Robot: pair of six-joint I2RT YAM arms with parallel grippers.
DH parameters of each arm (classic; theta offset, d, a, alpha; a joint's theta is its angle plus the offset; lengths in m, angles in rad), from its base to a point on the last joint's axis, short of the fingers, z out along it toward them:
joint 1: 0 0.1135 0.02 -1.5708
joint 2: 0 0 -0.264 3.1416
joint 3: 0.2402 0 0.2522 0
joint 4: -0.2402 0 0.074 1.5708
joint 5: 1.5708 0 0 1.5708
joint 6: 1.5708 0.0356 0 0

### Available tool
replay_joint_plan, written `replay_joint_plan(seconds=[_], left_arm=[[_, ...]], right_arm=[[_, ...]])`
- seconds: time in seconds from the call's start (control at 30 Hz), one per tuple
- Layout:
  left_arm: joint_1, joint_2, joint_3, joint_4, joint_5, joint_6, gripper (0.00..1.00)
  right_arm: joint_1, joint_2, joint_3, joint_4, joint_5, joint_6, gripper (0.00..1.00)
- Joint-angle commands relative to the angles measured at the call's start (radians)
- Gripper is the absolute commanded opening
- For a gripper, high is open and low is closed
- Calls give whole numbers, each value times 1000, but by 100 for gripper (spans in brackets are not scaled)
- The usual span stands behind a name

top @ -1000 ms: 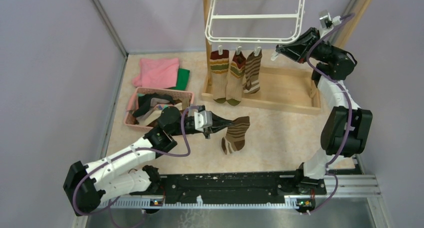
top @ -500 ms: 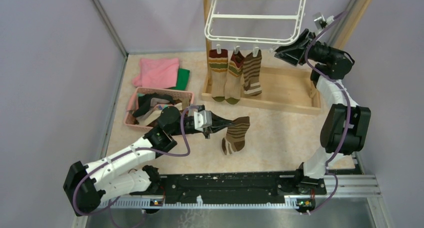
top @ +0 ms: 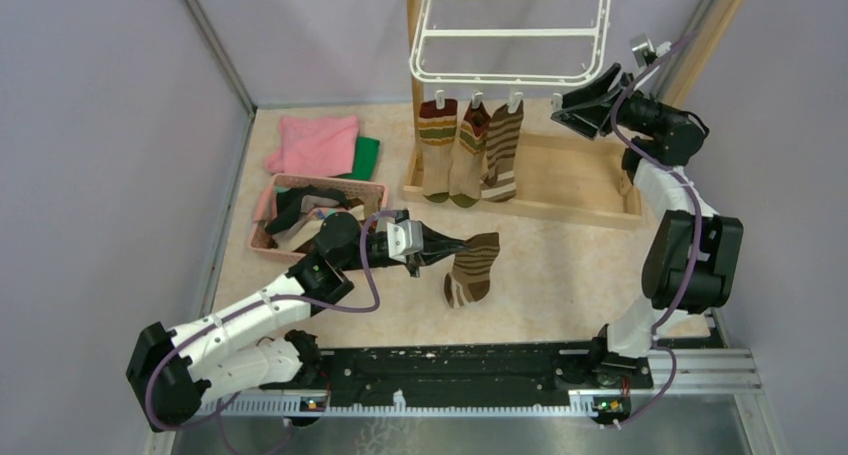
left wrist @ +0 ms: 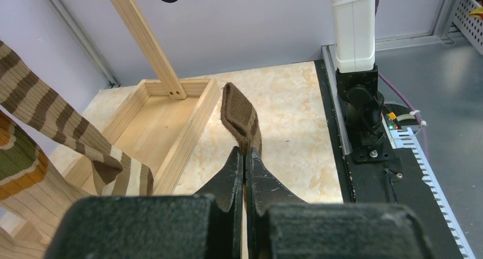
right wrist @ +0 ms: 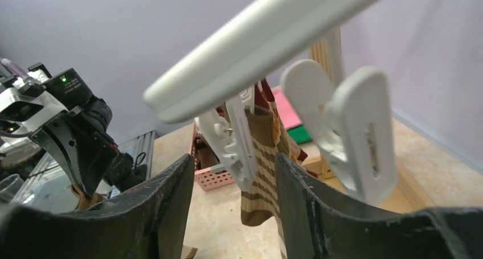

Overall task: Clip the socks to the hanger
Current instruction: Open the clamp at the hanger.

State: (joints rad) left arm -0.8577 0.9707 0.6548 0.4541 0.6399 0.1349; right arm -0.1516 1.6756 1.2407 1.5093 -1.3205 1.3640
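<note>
My left gripper is shut on the cuff of a brown-and-cream striped sock that dangles above the floor; in the left wrist view its cuff sticks out past the closed gripper. Three socks hang from clips on the front edge of the white hanger. At the hanger's front right corner my right gripper is open. In the right wrist view an empty white clip hangs just right of the gripper, and nothing sits between the fingers.
A wooden post frame with a tray base stands under the hanger. The pink basket at the left holds dark socks. Behind it lie a pink cloth and a green cloth. Walls close in on both sides.
My right gripper has opened and sunk slightly at the hanger's corner. The left arm and its sock have not moved.
</note>
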Motion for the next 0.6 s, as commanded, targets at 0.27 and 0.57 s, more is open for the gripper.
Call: replay_joint_plan(seconds=[0.27, 0.57], left_arm=[[5, -21, 19, 57, 41, -6, 0], [4, -29, 22, 53, 42, -5, 0]], right_arm=[[-9, -161, -114, 213, 95, -290, 68], [7, -120, -51, 213, 118, -298, 68]])
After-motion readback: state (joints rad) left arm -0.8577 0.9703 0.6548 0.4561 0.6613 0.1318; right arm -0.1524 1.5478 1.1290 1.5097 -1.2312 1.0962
